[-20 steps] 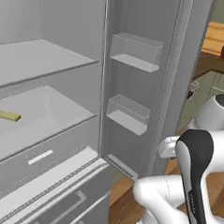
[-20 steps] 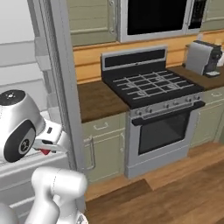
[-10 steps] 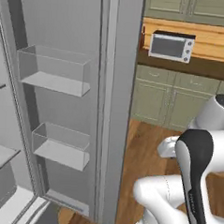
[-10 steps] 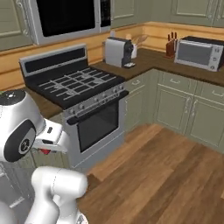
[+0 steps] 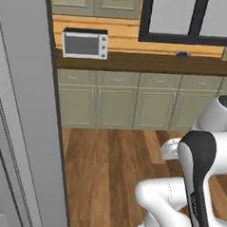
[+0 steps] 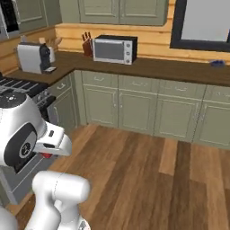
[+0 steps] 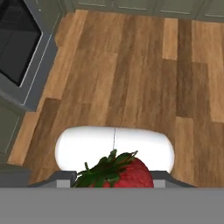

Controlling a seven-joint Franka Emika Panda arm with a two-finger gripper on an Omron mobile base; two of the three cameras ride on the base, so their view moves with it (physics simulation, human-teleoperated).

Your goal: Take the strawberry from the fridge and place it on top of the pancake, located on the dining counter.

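Strawberry [image 7: 117,172] sat low in the hand view, red and glossy with a ragged green leafy cap, pinched in the gripper [image 7: 114,181], whose jaws stood part-closed on it; a speck of red [image 6: 46,155] also showed under the hand in the right base view. Below it lay a plank floor [image 7: 131,74] of warm brown wood in mixed tones, with the dark glass front of an oven [image 7: 17,43] at the left.

On the near left of the left base view rose the smooth grey fridge [image 5: 24,129]. Farther off ran plain sage-green cabinets [image 6: 148,103] under a dark brown countertop [image 6: 170,67]. On it stood a boxy silver toaster oven [image 6: 114,49], with a knife block [image 6: 86,44] just left of it and a grey coffee machine [image 6: 33,57] further left.

A second before, the left base camera had faced the fridge's white shelves and clear door bins; since then the whole picture had swung round to the cabinets, with the arm's pose unchanged.
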